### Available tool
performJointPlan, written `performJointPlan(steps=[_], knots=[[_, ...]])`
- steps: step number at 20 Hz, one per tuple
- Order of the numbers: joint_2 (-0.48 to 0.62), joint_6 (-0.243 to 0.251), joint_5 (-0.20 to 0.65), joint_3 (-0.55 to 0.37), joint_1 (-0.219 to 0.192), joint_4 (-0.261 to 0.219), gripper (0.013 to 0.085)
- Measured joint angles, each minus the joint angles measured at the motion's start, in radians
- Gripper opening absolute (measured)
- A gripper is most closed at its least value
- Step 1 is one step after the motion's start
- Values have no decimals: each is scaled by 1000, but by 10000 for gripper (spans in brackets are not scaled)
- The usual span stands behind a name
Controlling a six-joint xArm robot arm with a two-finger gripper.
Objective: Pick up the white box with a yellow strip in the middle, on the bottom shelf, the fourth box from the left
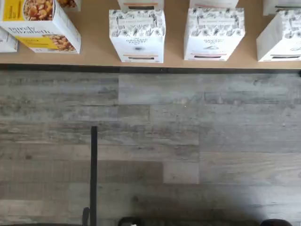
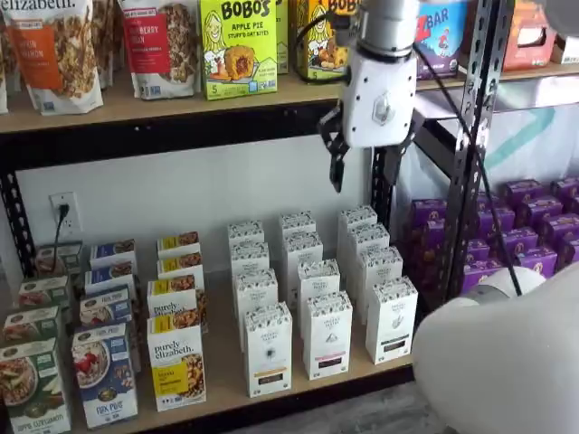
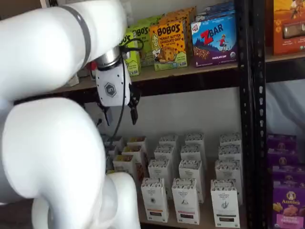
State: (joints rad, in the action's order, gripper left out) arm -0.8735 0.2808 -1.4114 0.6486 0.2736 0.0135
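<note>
The white box with the amber strip (image 1: 137, 35) stands at the front edge of the bottom shelf (image 1: 94, 52), at the head of the leftmost column of white cartons. It shows in both shelf views (image 2: 268, 348) (image 3: 155, 199). The shelf board (image 2: 226, 372) is tan with a black front edge. My gripper (image 2: 366, 170) hangs high above that shelf, just under the upper shelf, out in front of the rack. Its two black fingers (image 2: 336, 167) stand apart with a plain gap and hold nothing. It also shows in a shelf view (image 3: 119, 114).
A purely elizabeth granola box (image 1: 40, 23) (image 2: 176, 362) stands next to the target on one side. White cartons with black strips (image 1: 214, 33) (image 2: 327, 333) stand on the other. A black rack post (image 2: 470, 136) and purple boxes (image 2: 525, 226) are further right. Grey plank floor (image 1: 150, 141) lies in front.
</note>
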Motion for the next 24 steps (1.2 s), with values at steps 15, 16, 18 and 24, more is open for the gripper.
performJointPlan(steps=[15,16,18,24], knots=[[211,123,272,-64,102,-54,850],[230,123,298,-67,101,-54,850],[265,121,337,-69,98,-53,850],[402,119,439,-66,89,-58,850]])
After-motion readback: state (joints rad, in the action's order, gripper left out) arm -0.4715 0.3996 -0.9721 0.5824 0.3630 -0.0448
